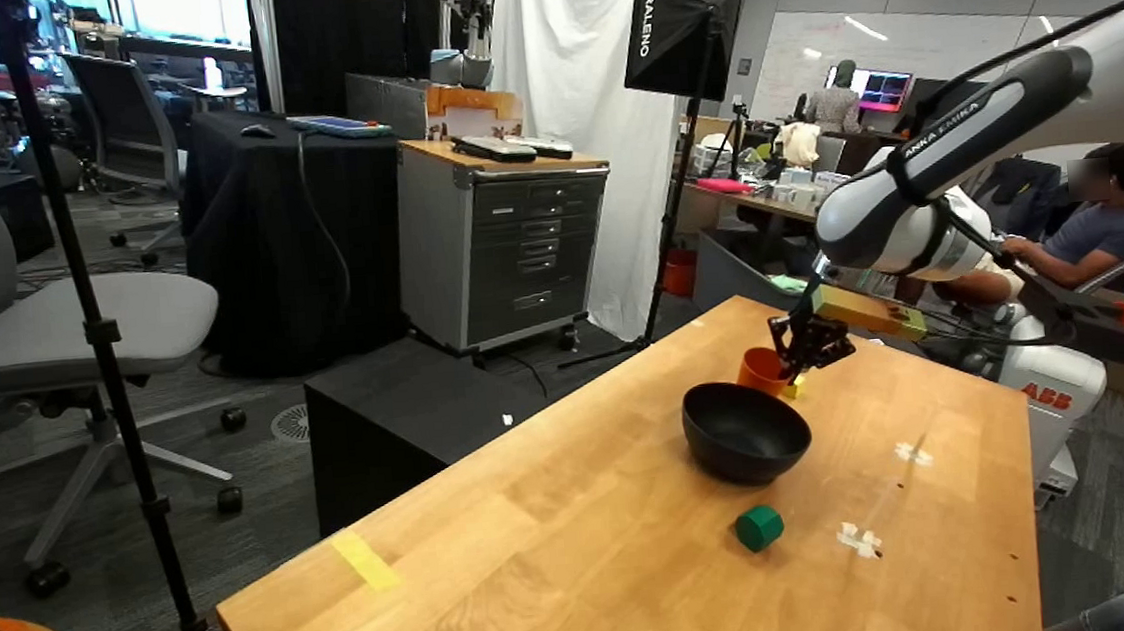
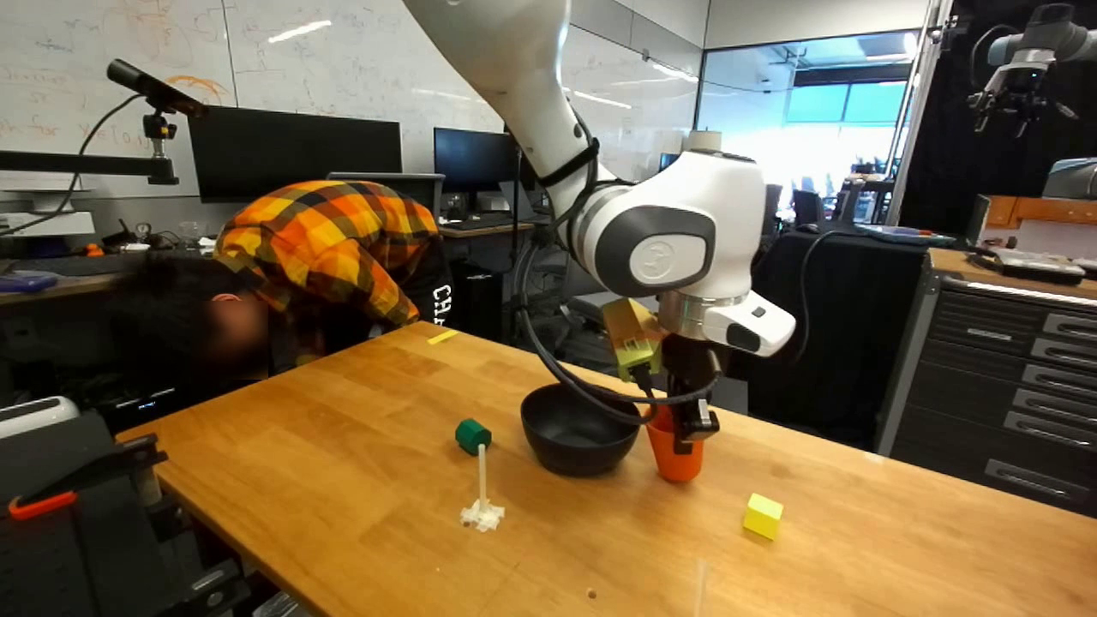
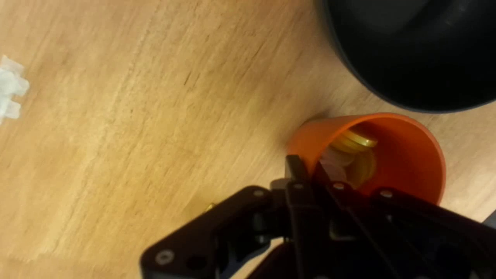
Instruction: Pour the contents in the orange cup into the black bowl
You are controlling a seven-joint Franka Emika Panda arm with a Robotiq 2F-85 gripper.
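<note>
The orange cup stands beside the black bowl and looks upright on the table in both exterior views. From above, in the wrist view, the contents, yellowish and pale pieces, lie inside the cup. My gripper is shut on the cup's wall, one finger outside it and the other inside the rim. The bowl's rim is close to the cup at the upper right of that view, and the part of the bowl that shows holds nothing. Cables partly cover the bowl in an exterior view.
A green block lies near the bowl. On the cup's opposite side sits a yellow block. A thin pale stick rises from a tape patch. The arm's cables loop low over the bowl. A person bends down past the table.
</note>
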